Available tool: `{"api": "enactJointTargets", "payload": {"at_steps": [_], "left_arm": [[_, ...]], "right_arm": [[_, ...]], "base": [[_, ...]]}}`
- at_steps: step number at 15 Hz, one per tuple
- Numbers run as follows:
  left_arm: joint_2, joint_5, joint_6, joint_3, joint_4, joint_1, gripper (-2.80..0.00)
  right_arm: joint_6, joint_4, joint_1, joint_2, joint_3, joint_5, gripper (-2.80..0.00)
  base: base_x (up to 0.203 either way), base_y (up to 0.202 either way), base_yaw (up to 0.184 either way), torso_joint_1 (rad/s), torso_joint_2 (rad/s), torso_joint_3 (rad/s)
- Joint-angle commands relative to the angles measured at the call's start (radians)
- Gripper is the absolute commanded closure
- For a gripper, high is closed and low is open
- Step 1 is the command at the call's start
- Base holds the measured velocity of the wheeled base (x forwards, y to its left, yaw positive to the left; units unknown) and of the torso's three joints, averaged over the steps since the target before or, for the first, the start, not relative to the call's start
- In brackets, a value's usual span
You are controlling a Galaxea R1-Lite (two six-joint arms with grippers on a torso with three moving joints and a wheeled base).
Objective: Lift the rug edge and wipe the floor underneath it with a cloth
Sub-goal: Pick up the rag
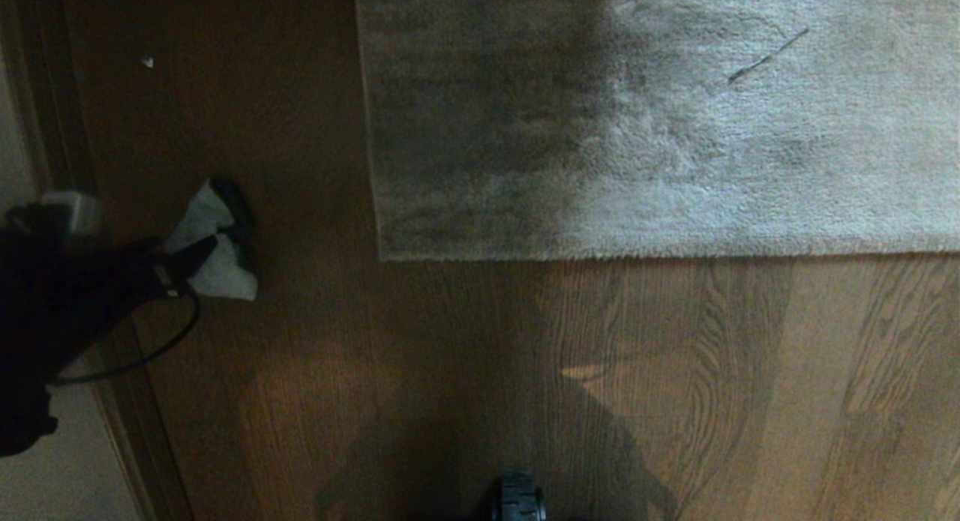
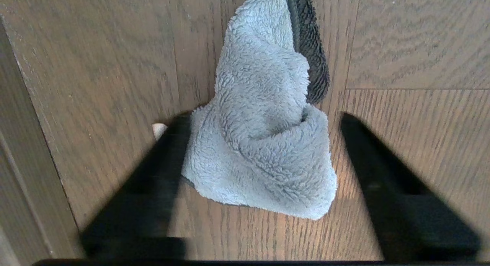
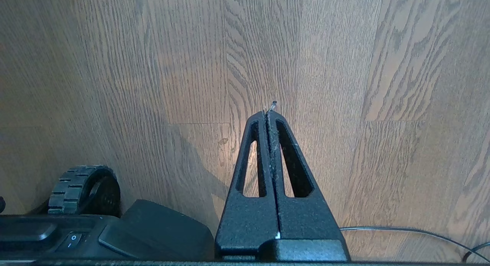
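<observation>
Spread wide, the left gripper point(image 2: 264, 124) hangs low over the floor point(image 1: 420, 371) at the left side of the head view, its two dark fingers point(image 2: 153, 174) standing either side of the cloth point(image 2: 264, 143) without pressing on it; in the left wrist view one finger sits just against the cloth's edge while the other stands clear of it with bare plank between; the cloth is a crumpled, pale grey-green terry heap resting on the boards, rising to a peak, with a darker ribbed strip point(image 2: 310, 48) showing along one side of that peak; from the head camera the cloth point(image 1: 214, 251) lies well to the left of the rug edge point(image 1: 379, 169), with open wood between them; the rug lies flat, its square corner point(image 1: 384, 255) down on the planks and its near border running off to the right; a dark cable point(image 1: 142, 356) loops from the left arm over the floor; the right gripper point(image 3: 269, 113) is pressed fully together and holds nothing, pointing at bare planks beside the robot's base and a ribbed wheel point(image 3: 82, 187).
</observation>
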Motion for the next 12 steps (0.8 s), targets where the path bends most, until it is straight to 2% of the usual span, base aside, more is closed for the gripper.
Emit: {"api": "enactJointTargets", "payload": {"at_steps": [1, 12], "left_arm": [[0.003, -0.002, -0.001, -0.002, -0.007, 0.001, 0.0], [-0.007, -0.001, -0.001, 0.007, -0.007, -0.002, 0.0]], "right_arm": [[0.0, 0.0, 0.0, 0.0, 0.0, 0.0, 0.0], [0.0, 0.0, 0.0, 0.0, 0.0, -0.001, 0.0]], "base": [[0.0, 0.0, 0.0, 0.0, 0.0, 0.0], [0.0, 0.0, 0.0, 0.0, 0.0, 0.0]]}}
